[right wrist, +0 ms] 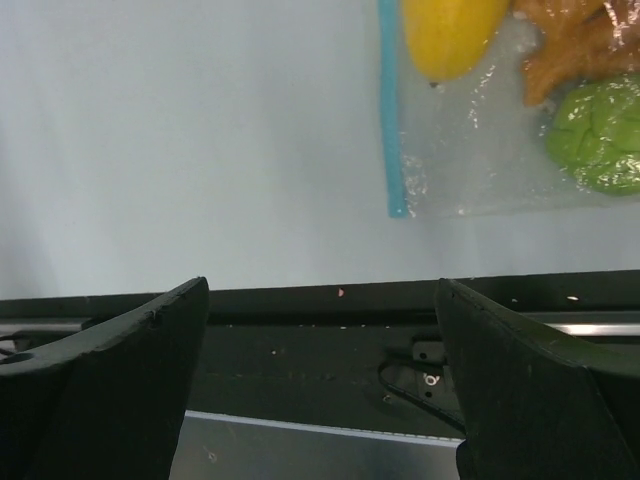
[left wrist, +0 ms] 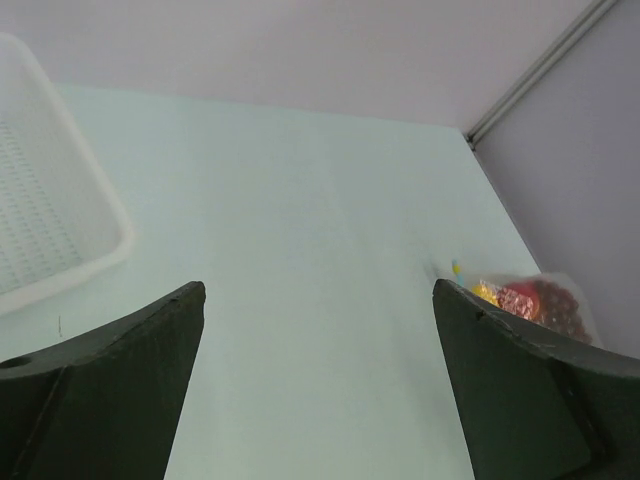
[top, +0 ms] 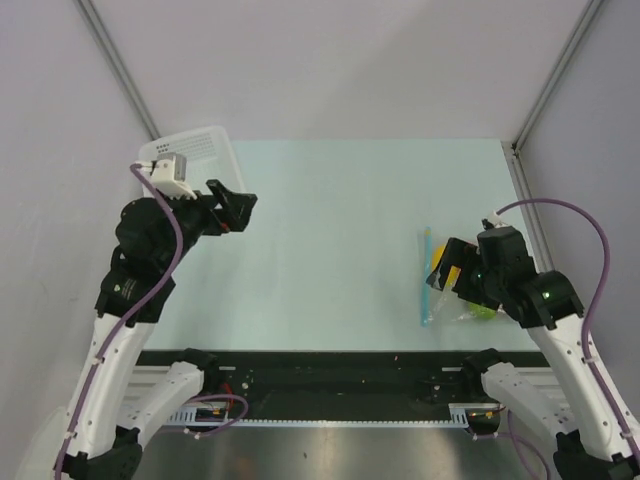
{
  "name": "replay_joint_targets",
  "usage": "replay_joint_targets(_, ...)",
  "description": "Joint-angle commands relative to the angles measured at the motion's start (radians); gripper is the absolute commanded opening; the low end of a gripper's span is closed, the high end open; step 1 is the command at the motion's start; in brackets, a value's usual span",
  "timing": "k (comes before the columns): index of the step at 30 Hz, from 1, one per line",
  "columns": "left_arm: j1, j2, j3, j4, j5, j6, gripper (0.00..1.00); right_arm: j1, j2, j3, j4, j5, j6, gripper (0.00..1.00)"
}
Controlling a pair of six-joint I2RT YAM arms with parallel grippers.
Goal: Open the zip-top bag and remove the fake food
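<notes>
The clear zip-top bag [top: 455, 290] lies at the table's near right, its teal zip strip [top: 427, 275] on its left side. It holds fake food: a yellow piece [right wrist: 447, 35], an orange piece [right wrist: 575, 55] and a green round fruit [right wrist: 598, 135]. The left wrist view shows the bag [left wrist: 535, 300] far right with yellow and red pieces. My right gripper [top: 443, 268] is open and empty, hovering over the bag. My left gripper [top: 238, 208] is open and empty, raised at the far left.
A white perforated basket [top: 195, 155] stands at the table's back left, also in the left wrist view [left wrist: 50, 230]. The table's near edge [right wrist: 320, 300] and the black base rail lie just below the bag. Grey walls enclose the table.
</notes>
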Motion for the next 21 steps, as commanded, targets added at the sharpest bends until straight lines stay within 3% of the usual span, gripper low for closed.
replay_joint_targets(1, 0.003, 0.094, 0.039, 0.011, 0.136, 0.031, 1.0, 0.004, 0.094, 0.057, -0.01, 0.091, -0.038, 1.0)
replay_joint_targets(7, -0.118, 0.275, 0.011, 0.179, 0.21, -0.027, 0.99, 0.002, 0.3, 0.16, -0.034, 0.198, -0.05, 1.0)
replay_joint_targets(13, -0.271, 0.581, 0.0, 0.512, 0.328, -0.161, 0.94, -0.009, 0.445, 0.277, -0.137, 0.303, -0.033, 1.0)
replay_joint_targets(16, -0.348, 0.795, 0.083, 0.607, 0.403, -0.19, 0.88, -0.033, 0.443, 0.289, -0.148, 0.291, -0.047, 1.0)
replay_joint_targets(21, -0.383, 1.065, 0.223, 0.788, 0.503, -0.276, 0.82, -0.127, 0.381, 0.285, -0.105, 0.118, -0.113, 1.0)
